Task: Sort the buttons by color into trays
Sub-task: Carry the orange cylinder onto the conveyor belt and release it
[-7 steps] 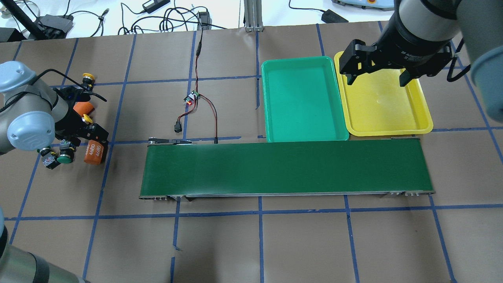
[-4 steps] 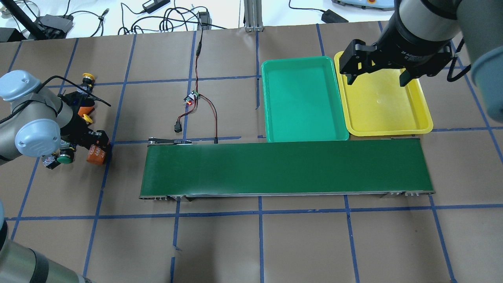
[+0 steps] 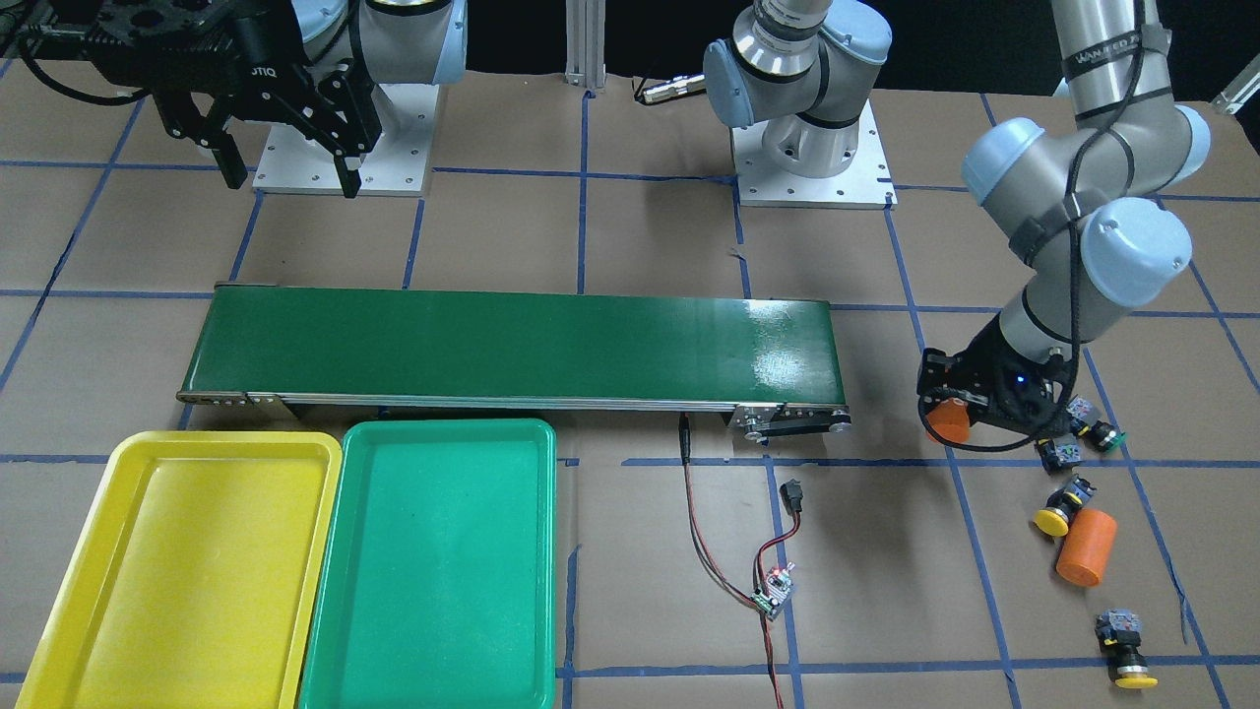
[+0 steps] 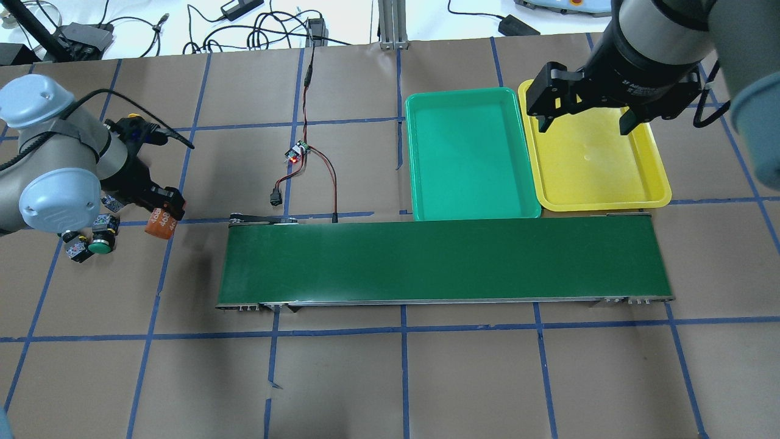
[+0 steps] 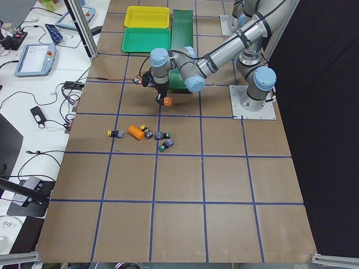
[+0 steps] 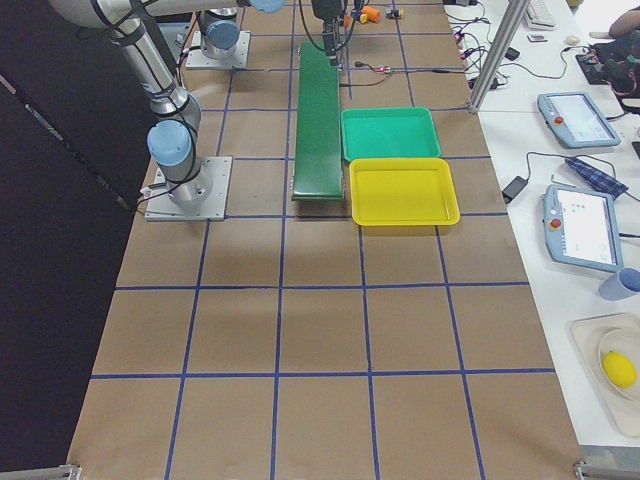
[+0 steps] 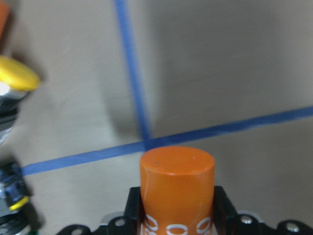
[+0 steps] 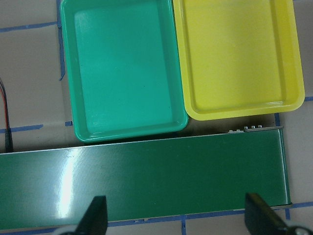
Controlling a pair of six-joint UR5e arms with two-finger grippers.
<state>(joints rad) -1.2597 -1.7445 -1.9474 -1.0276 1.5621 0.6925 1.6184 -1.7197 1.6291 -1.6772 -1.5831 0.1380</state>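
Left gripper (image 7: pixel 177 218) pinching orange cylinder (image 7: pixel 177 178), fingers (image 7: pixel 133 208) cropped in wrist view | right gripper (image 4: pixel 585 122) spread wide | yellow buttons (image 3: pixel 1051 520) mostly hidden overhead behind left arm (image 4: pixel 61 164)

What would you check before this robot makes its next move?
1. Left arm's fingers hold a button: not ok; they are shut on an orange cylinder.
2. Right arm's fingers open and empty: ok.
3. Yellow tray and green tray free of parts: ok.
4. Conveyor belt bare: ok.
5. Buttons on the table near the left arm: ok; a green button and a yellow button lie there.
6. Belt running: cannot tell.
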